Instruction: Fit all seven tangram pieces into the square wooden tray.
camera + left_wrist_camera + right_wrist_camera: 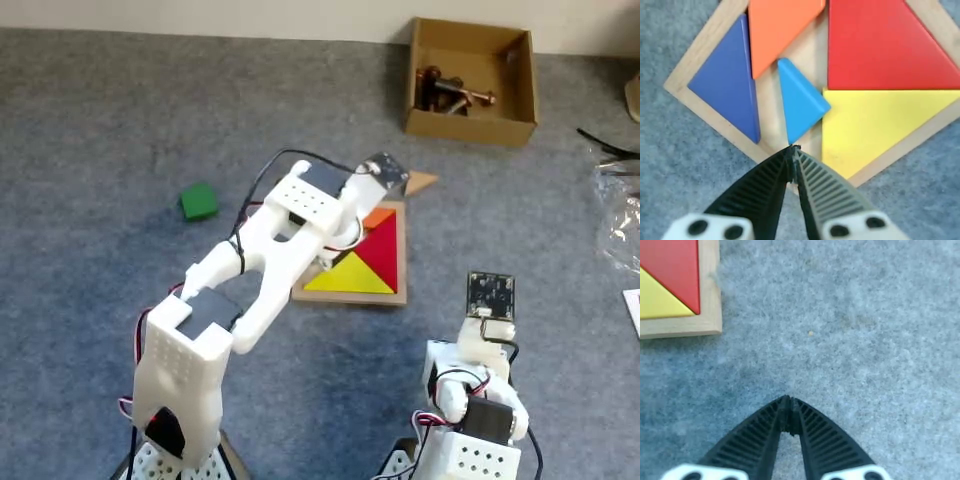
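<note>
Five tangram pieces (pixel 890 45) lie inside wooden tray (pixel 769 100)

Five tangram pieces sat in one wooden tray (pixel 696 60): dark blue triangle (pixel 727 85), orange piece (pixel 780 25), light blue triangle (pixel 800 100), red triangle (pixel 885 45) and yellow triangle (pixel 875 125). Two lay outside it: green piece (pixel 198 201) and tan triangle (pixel 422 181). One cardboard box (pixel 470 125) stood at upper right.

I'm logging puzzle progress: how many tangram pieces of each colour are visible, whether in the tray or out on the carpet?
Red large triangle: 1
Yellow large triangle: 1
Dark blue triangle: 1
Light blue small triangle: 1
Orange flat piece: 1
Green square block: 1
Tan triangle: 1
Total: 7
</note>
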Tool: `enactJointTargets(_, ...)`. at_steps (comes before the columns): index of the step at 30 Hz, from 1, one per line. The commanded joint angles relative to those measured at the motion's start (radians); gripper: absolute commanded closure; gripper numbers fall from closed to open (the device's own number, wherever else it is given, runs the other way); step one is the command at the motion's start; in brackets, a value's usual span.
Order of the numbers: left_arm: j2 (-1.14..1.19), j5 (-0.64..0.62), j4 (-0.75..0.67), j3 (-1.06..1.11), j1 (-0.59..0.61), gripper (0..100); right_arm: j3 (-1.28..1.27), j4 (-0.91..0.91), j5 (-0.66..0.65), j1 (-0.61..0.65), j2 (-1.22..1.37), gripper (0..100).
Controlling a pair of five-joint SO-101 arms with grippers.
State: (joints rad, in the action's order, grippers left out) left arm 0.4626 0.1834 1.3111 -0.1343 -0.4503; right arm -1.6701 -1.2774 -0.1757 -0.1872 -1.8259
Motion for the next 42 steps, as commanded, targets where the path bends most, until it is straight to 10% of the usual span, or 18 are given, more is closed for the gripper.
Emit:
enactJointTargets(1,-0.064,0.005,-0.012,-0.033,0.005,100,-0.110,0.030,0.008,-0.013,-0.010,98.9)
enactJointTargets(42,-0.064,0.003,-0.135,0.054,0.004,100,-0.110,0.030,0.008,-0.013,-0.010,98.9)
